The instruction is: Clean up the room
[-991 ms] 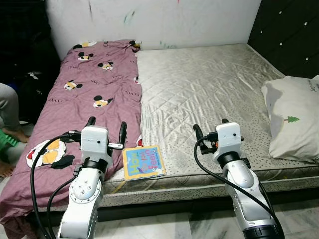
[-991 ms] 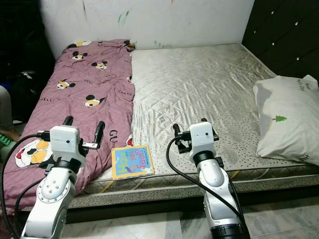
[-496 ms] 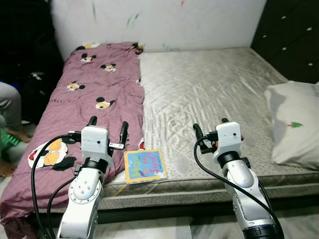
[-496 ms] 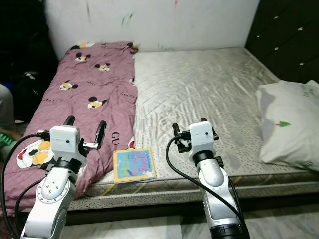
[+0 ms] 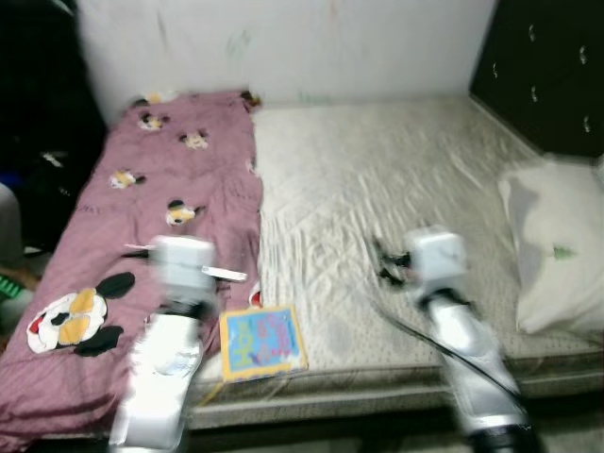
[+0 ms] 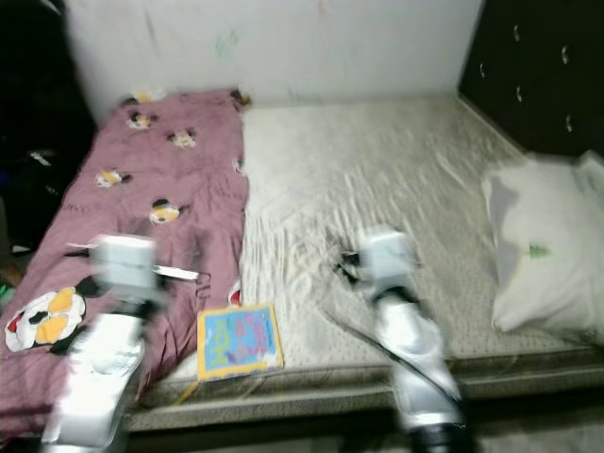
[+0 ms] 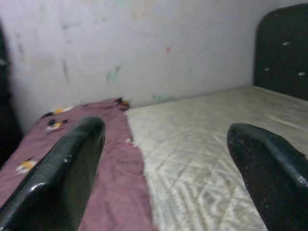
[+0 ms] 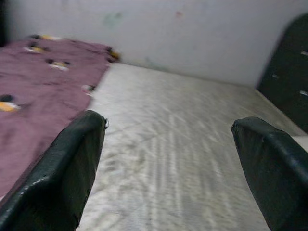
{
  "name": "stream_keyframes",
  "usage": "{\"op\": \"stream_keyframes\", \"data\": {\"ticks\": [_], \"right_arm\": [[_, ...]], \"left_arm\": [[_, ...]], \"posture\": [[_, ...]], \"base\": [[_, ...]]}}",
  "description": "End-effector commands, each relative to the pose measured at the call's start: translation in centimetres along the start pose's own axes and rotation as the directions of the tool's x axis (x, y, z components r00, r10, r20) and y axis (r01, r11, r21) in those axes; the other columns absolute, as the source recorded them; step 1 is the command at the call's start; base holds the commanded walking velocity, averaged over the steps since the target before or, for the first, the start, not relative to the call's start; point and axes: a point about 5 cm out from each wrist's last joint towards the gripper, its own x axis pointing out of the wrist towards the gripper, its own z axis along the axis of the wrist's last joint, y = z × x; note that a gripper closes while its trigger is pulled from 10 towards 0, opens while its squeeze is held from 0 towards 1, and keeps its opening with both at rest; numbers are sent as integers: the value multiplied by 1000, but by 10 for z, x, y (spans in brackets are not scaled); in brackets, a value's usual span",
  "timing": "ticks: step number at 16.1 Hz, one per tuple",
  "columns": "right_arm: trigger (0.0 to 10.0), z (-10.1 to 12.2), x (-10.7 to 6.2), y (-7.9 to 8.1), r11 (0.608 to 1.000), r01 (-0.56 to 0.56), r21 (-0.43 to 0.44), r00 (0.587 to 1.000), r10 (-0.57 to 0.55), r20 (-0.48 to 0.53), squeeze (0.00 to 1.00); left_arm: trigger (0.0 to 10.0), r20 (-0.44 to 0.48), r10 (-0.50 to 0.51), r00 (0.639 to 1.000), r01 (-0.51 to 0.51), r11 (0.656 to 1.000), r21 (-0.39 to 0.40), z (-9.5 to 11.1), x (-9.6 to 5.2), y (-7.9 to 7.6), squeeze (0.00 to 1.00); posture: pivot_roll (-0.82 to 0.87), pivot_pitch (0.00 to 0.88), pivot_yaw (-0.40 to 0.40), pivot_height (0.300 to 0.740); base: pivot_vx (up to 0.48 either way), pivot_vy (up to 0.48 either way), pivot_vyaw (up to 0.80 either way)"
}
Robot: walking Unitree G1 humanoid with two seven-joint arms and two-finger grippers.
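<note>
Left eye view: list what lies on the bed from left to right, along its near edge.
Purple cartoon-print blanket → colourful picture book → bare quilted mattress → white pillow.

right tool point(image 8: 168, 163): two black fingers point(image 8: 67, 168) spread wide, nothing between them | bare quilted mattress point(image 8: 178, 144) runs ahead to a pale, smudged wall point(image 8: 159, 33) | maroon cartoon-print blanket point(image 8: 38, 82) covers one side of the bed | dark tufted headboard point(image 8: 288, 62) at the far corner | picture slightly blurred
</note>
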Motion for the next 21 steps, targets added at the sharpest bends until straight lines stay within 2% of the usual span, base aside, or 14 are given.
{"op": "stream_keyframes", "data": {"ticks": [1, 6, 9, 12, 14, 17, 18, 20, 21], "right_arm": [[10000, 11, 6, 15, 999, -38, 20, 998, 37, 46, 0], [10000, 11, 7, 13, 999, -34, 10, 998, 33, 48, 0], [10000, 12, 8, 3, 1000, -10, -30, 999, 11, 49, 0], [10000, 10, 10, 7, 999, -20, -45, 999, 22, 44, 0], [10000, 8, 9, 11, 999, -21, -39, 999, 23, 48, 0], [10000, 9, 2, 7, 1000, -11, -9, 999, 11, 45, 0], [10000, 9, -5, 8, 999, -45, -12, 998, 45, 48, 0], [10000, 8, -10, 6, 999, -50, -13, 998, 50, 45, 0], [10000, 6, -16, 0, 1000, -18, 5, 999, 18, 38, 0]], "left_arm": [[10000, 1, 36, 999, -36, 999, 36, 1, -1, 14, 0], [10000, 0, 40, 999, -40, 999, 23, 0, 2, 12, 0], [10000, 13, 82, 997, -82, 995, 55, 1, 7, 16, 0], [10000, 32, 78, 996, -80, 994, 73, 4, 12, 15, 0], [10000, 41, 92, 995, -95, 992, 85, 5, 11, 17, 0], [10000, 20, 159, 987, -160, 983, 94, 0, -2, 28, 0], [10000, -19, 206, 978, -203, 974, 105, -8, -15, 37, 0], [10000, -44, 230, 972, -224, 968, 118, -14, -24, 42, 0], [10000, -55, 286, 957, -276, 950, 143, -15, -41, 55, 0]], "posture": [[-83, 0, 15, 740], [-90, 0, 14, 740], [-96, 0, -10, 740], [-102, 0, -7, 740], [-95, 0, 16, 740], [-89, 0, 3, 740], [-85, 0, 3, 740], [-76, 0, 1, 740], [-52, 0, -14, 740]], "base": [[326, 0, 0], [177, 0, 0], [0, 0, 0], [0, 0, 0], [0, 0, 0], [0, 0, 0], [0, 0, 0], [0, 0, 0], [0, 0, 0]]}}
